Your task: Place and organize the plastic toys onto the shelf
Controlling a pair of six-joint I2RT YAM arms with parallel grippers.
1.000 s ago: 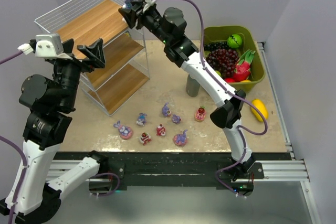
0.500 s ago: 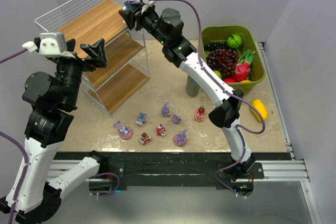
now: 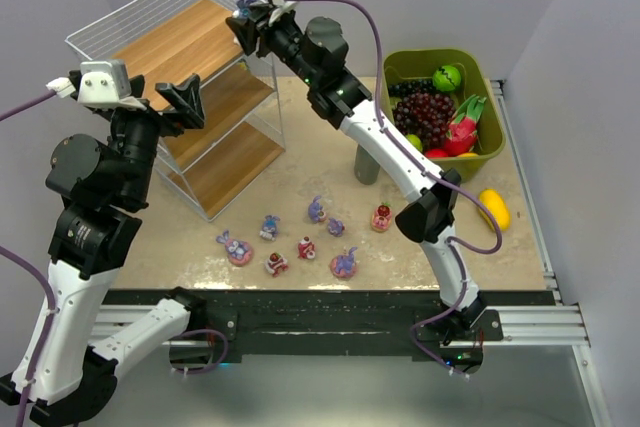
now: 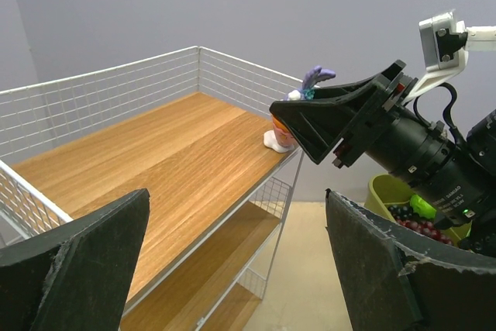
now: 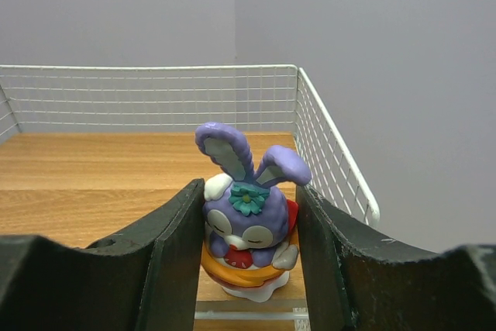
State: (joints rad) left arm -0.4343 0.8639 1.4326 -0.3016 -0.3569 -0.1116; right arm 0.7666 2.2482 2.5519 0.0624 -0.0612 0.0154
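Shelf top board [image 5: 93,184], right hand [image 5: 249,218] clamping bunny [image 5: 248,230] seemingly on its corner edge, left hand [image 4: 236,226] spread

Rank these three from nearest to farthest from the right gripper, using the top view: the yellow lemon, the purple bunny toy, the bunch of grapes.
1. The purple bunny toy: between the right gripper fingers, at the shelf top board's edge.
2. The bunch of grapes: in the green bin, back right.
3. The yellow lemon: far right, outside the bin.
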